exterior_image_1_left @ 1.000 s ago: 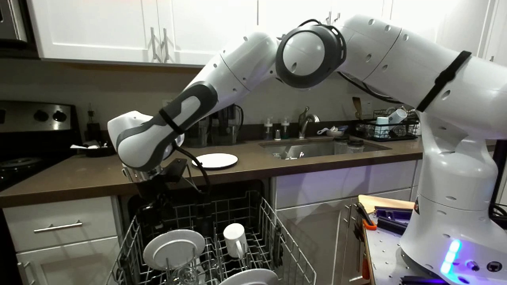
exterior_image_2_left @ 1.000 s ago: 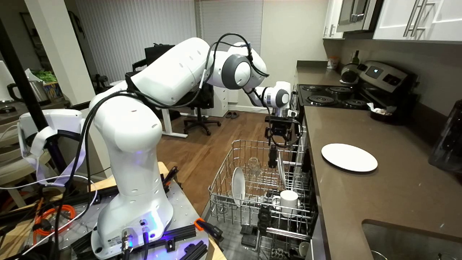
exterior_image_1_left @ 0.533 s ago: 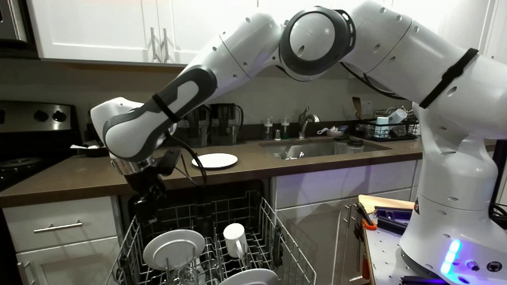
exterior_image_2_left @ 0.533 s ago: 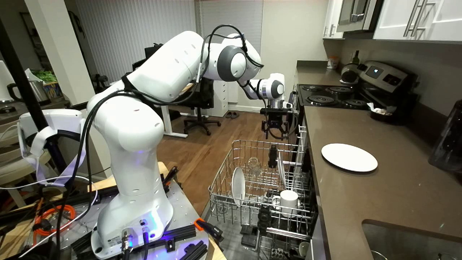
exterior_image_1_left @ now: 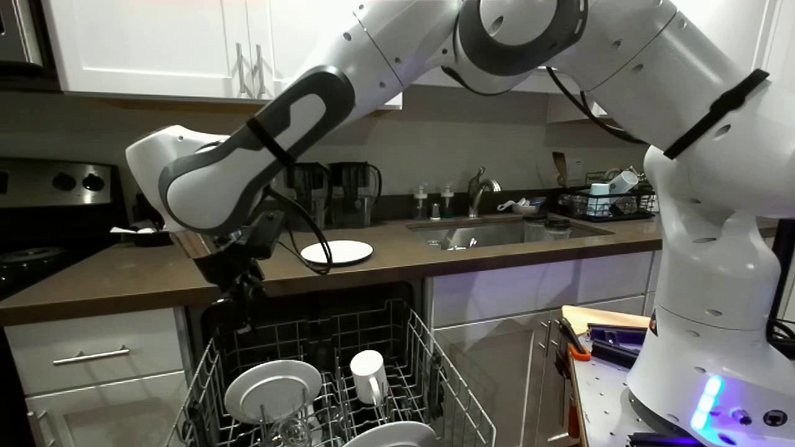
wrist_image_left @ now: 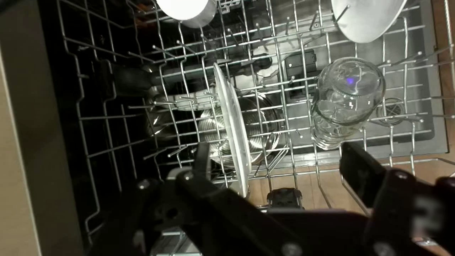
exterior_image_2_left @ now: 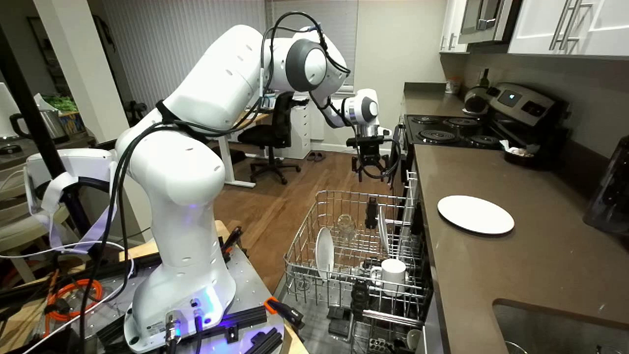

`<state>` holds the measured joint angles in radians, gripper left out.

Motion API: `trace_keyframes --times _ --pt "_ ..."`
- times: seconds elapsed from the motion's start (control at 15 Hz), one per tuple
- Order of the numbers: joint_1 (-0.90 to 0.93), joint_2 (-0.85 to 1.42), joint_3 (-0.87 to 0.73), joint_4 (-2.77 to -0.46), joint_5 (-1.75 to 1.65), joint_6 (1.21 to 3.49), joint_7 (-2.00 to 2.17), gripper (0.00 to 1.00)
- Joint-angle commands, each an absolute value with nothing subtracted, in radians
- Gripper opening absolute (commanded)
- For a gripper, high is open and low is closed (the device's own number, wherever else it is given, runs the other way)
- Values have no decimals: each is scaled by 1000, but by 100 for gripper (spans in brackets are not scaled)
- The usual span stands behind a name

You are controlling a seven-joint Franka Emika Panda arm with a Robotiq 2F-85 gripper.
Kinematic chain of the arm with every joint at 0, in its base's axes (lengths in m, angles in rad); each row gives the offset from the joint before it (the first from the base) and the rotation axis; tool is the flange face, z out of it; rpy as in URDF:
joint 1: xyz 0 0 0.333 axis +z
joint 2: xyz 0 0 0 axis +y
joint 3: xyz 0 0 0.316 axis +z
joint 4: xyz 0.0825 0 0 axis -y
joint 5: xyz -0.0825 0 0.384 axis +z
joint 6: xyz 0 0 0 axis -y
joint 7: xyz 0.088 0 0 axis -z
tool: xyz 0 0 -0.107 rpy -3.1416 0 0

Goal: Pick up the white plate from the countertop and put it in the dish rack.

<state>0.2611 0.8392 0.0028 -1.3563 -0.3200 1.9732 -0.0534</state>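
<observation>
Fingers stand apart; the white plate on the countertop shows in both exterior views only.

Pincer risen higher above dish rack; arm raised too.
</observation>
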Motion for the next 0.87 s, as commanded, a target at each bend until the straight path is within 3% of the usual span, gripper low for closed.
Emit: trace_keyframes --times 0.0,0.47,0.53,0.8 --pt "287 716 -13 -1511 -373 1997 31 97" --pt "302 577 -4 -1682 -427 2016 148 100" --pt "285 650 10 -1582 -402 1975 101 100" --pt "286 609 13 -1634 -409 1983 121 100"
